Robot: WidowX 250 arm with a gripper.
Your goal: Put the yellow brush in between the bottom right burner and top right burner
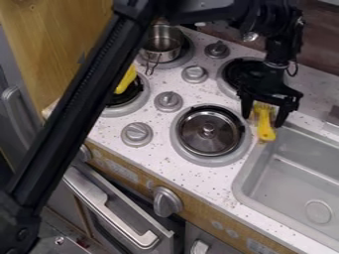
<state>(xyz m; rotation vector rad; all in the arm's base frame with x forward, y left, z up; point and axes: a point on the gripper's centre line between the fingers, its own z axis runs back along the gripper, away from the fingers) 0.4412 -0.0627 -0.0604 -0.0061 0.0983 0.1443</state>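
Beyond the oven handle (122,223), a metal lid (205,141) covers the near right burner (204,161), then the yellow brush (265,128) shows by the sink's (246,174) corner, under the gripper (265,116), clenched or released I cannot tell, before the far right burner (228,88).

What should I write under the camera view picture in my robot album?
A black gripper straddles a yellow brush, right by the sink.

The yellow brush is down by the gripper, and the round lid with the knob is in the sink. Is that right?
Not quite: the camera view shows the round lid on the bottom right burner, not in the sink.
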